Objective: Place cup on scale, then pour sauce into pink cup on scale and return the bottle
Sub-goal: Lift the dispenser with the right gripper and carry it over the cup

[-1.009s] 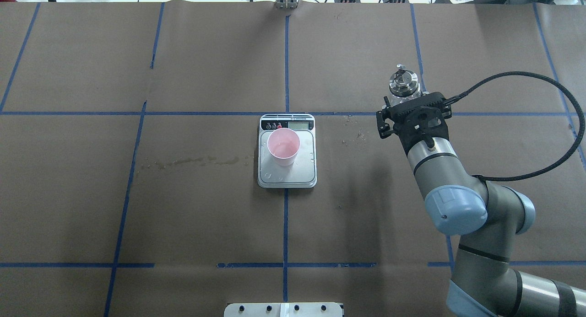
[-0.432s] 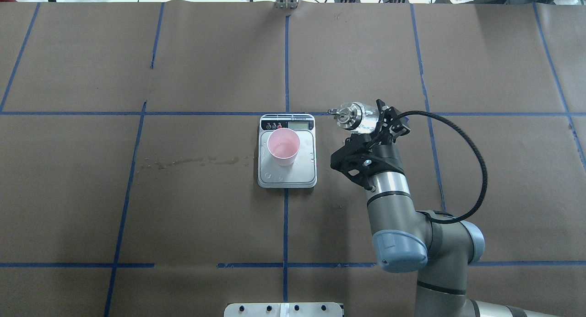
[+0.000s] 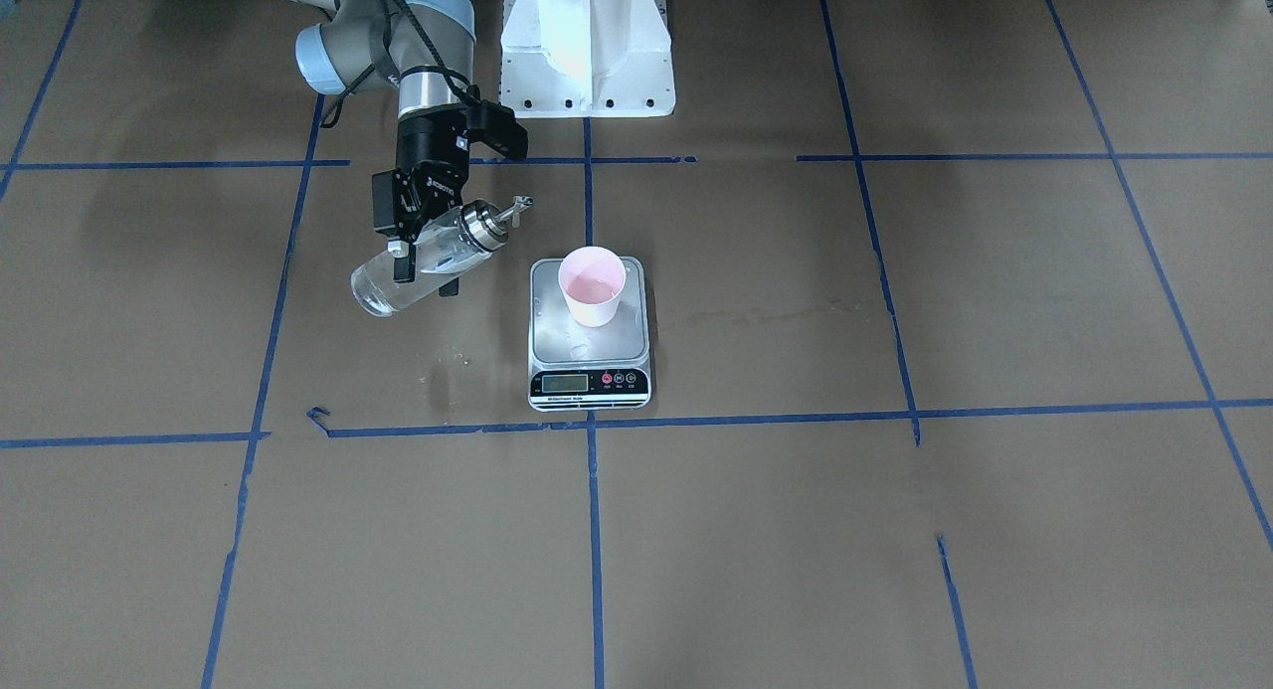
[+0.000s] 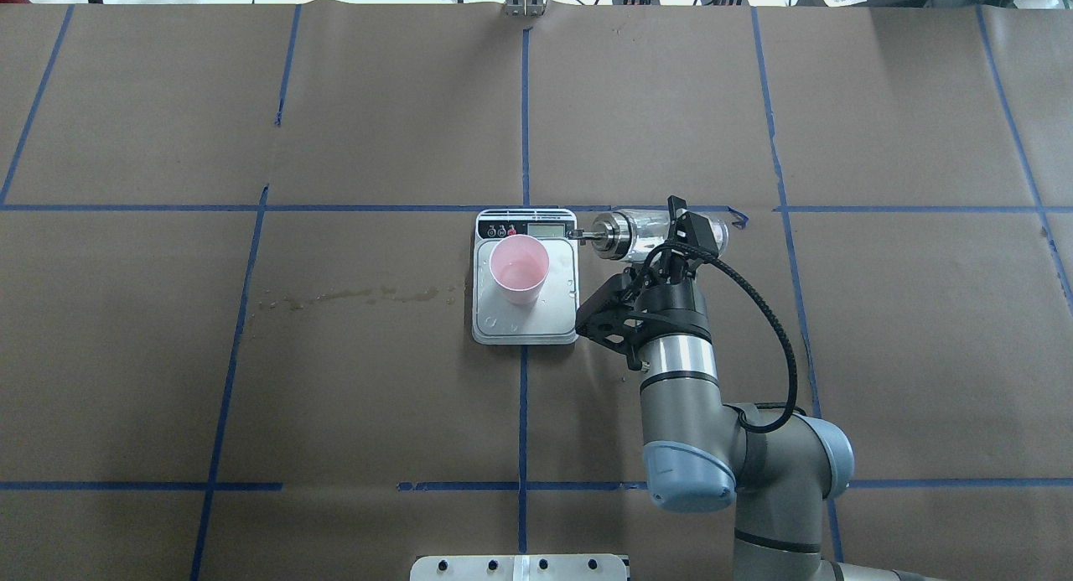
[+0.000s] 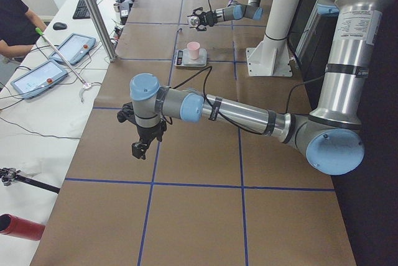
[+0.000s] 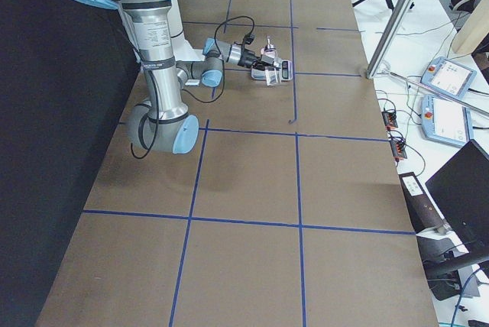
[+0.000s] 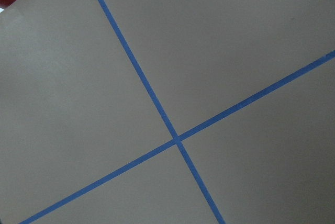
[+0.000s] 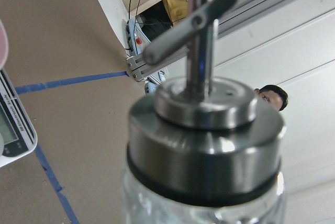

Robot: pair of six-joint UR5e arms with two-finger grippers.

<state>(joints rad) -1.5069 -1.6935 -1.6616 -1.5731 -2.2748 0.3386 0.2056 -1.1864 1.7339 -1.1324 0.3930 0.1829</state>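
Note:
The pink cup (image 4: 520,268) stands upright on the silver-grey scale (image 4: 526,328), also seen in the front view as the cup (image 3: 592,286) on the scale (image 3: 557,343). My right gripper (image 4: 673,234) is shut on the clear glass bottle (image 4: 634,230), held in the air just right of the scale. The bottle lies almost level, its silver cap and spout (image 4: 580,235) pointing at the scale's display corner, short of the cup. Clear sauce (image 3: 378,289) sits in the bottle's low end. My left gripper (image 5: 141,148) hangs over bare table far away; it is open.
Droplets lie on the scale platform, and a wet streak (image 4: 352,296) marks the brown paper to its left. The white robot base (image 3: 587,43) stands in front of the scale. A person (image 5: 15,17) and tablets are beyond the far table edge.
My right arm carried the bottle from the back right toward the scale and tipped it from upright onto its side, spout toward the cup. Cup and scale have not moved.

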